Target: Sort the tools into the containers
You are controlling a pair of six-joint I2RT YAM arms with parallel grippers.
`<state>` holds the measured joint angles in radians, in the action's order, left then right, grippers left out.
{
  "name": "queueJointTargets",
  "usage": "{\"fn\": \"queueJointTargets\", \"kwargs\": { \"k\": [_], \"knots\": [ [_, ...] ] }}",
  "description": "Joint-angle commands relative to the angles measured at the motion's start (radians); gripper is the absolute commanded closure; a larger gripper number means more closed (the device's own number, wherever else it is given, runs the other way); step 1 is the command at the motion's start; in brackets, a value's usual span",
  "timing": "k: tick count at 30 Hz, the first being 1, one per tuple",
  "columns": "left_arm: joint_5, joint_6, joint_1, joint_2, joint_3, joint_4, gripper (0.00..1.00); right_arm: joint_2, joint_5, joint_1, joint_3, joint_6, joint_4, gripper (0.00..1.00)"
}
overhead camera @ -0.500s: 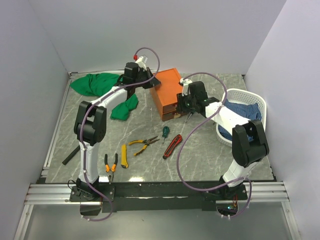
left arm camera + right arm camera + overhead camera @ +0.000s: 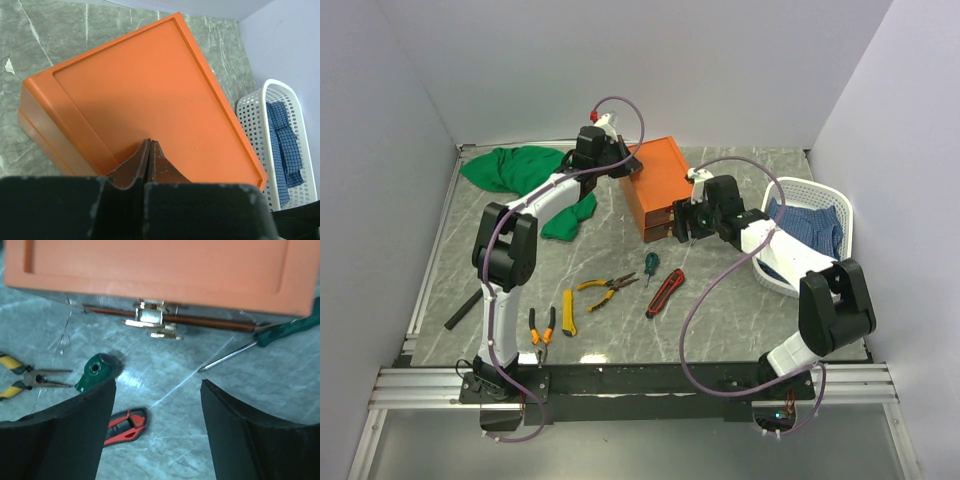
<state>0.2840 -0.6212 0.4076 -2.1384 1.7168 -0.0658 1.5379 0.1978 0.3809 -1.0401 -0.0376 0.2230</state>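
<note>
Item 1: orange box [image 2: 655,185], far centre of the table [image 2: 720,320], latch [image 2: 150,322] facing you. Your left gripper [image 2: 150,142] was clenched empty over its lid. Your right gripper [image 2: 158,386] stood spread, holding nothing, before the latch.

Item 2: green-handled screwdriver [image 2: 287,329], lying just beside the box front. Likely light and rigid, with a thin, slick shaft; you would have gripped it best across the handle.

Item 3: red-black utility knife [image 2: 125,426], nearer you, unsorted.
</note>
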Motion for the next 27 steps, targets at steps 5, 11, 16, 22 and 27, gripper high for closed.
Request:
{"fn": "queueJointTargets", "kwargs": {
  "k": [5, 11, 16, 22, 27],
  "knots": [
    [-0.065, 0.026, 0.014, -0.023, -0.017, 0.06, 0.99, -0.015, -0.17, 0.058, -0.034, -0.041, -0.109, 0.18],
    [-0.068, 0.018, 0.014, -0.029, -0.013, 0.06, 0.99, 0.071, -0.196, 0.065, -0.112, -0.058, -0.096, 0.24],
    [-0.066, 0.008, 0.014, -0.028, -0.017, 0.057, 0.99, 0.116, -0.224, 0.066, -0.152, -0.074, -0.09, 0.32],
    [-0.062, -0.005, 0.014, -0.035, -0.019, 0.054, 0.99, 0.127, -0.205, 0.067, -0.156, -0.081, -0.071, 0.53],
    [-0.071, -0.003, 0.016, -0.043, -0.008, 0.05, 0.99, 0.056, -0.201, 0.065, -0.094, -0.077, -0.053, 0.62]
  ]
}}
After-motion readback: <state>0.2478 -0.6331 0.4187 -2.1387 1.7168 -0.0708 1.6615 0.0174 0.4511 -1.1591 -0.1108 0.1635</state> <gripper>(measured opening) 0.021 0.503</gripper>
